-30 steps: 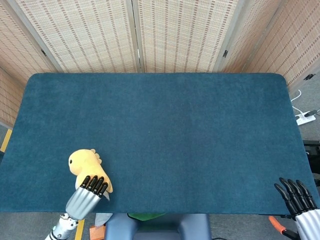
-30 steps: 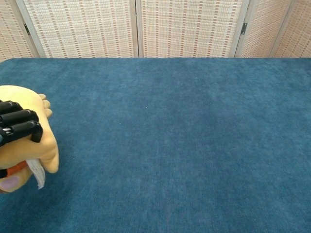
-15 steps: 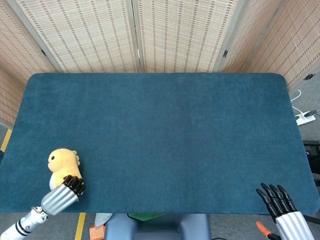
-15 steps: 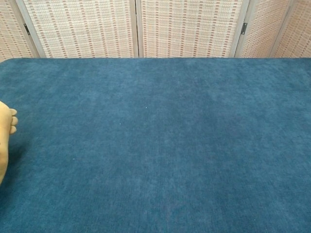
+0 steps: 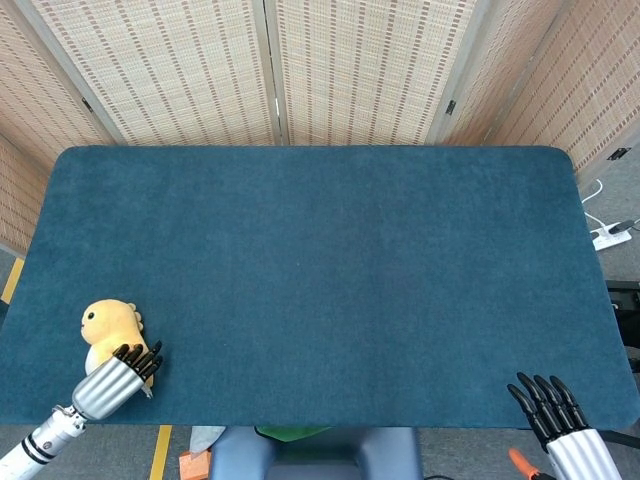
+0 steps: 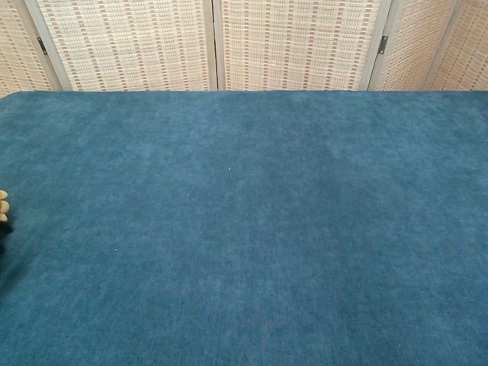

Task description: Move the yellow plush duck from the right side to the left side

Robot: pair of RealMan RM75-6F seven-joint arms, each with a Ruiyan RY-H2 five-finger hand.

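The yellow plush duck (image 5: 104, 322) sits on the blue table (image 5: 320, 260) near its front left corner, head toward the far side. My left hand (image 5: 117, 374) comes in from below the front edge; its dark fingers (image 5: 138, 357) are open over the duck's lower body, which they hide. The chest view shows only a sliver of the duck (image 6: 3, 206) at the left border. My right hand (image 5: 548, 402) hovers off the table's front right corner, its fingers apart and holding nothing.
Woven folding screens (image 5: 270, 70) stand behind the table. A white power strip (image 5: 611, 237) lies on the floor at the right. The thumb of my right hand has an orange tip.
My left hand has carried the duck further left and slightly toward the front edge, almost out of the chest view. My right hand sank a little and moved slightly left.
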